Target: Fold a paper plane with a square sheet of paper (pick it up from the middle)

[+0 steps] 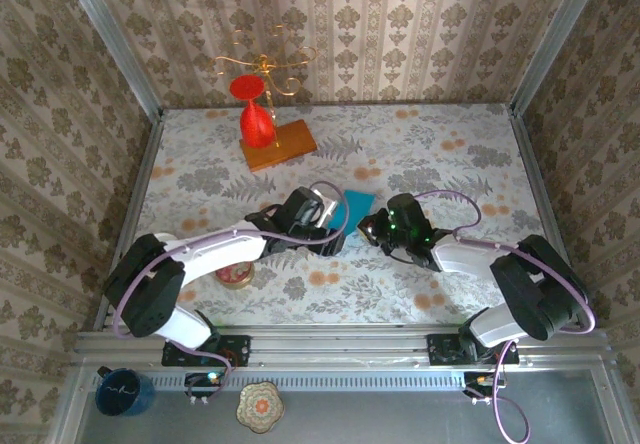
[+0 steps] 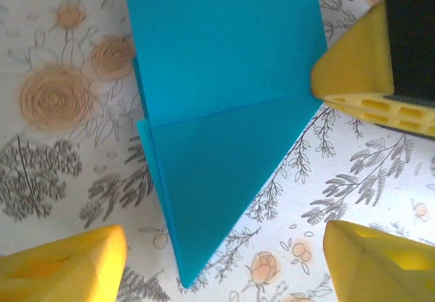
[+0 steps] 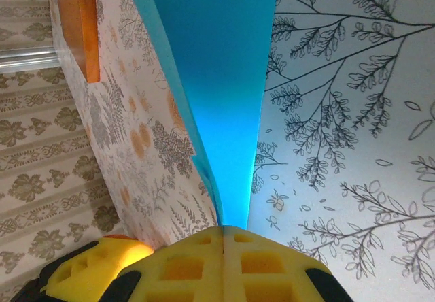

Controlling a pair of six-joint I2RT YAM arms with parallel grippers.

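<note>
**Containers.** A red glass point(image 1: 256, 116) hangs upside down from a gold rack on the block point(image 1: 285, 146) at the rear left of the table point(image 1: 450, 154). It is empty. A small round tin point(image 1: 237, 276) sits on the table just beside the left arm. A blue mug point(image 1: 120, 392) and a patterned dish point(image 1: 260, 406) rest on the metal shelf in front of the arm bases. The mug interior is dark, and what it holds cannot be told.

**Paper.** The paper point(image 1: 358, 204) is at mid-table, between the two grippers. In the left wrist view a crease runs across the sheet. Below the crease a triangular flap narrows to a point.

**Right gripper** point(image 3: 223, 237). The pads are pressed together on the narrow end of the paper. From the pads, the sheet runs away toward the block.

**Left gripper** point(image 1: 320, 209). The fingers point(image 2: 61, 264) are spread wide, one on each side of the paper's point. Neither touches it.

**Clearance.** The paper lies well apart from the side walls, the rear wall and the block. Bare table lies to the right rear and in front of both grippers.
</note>
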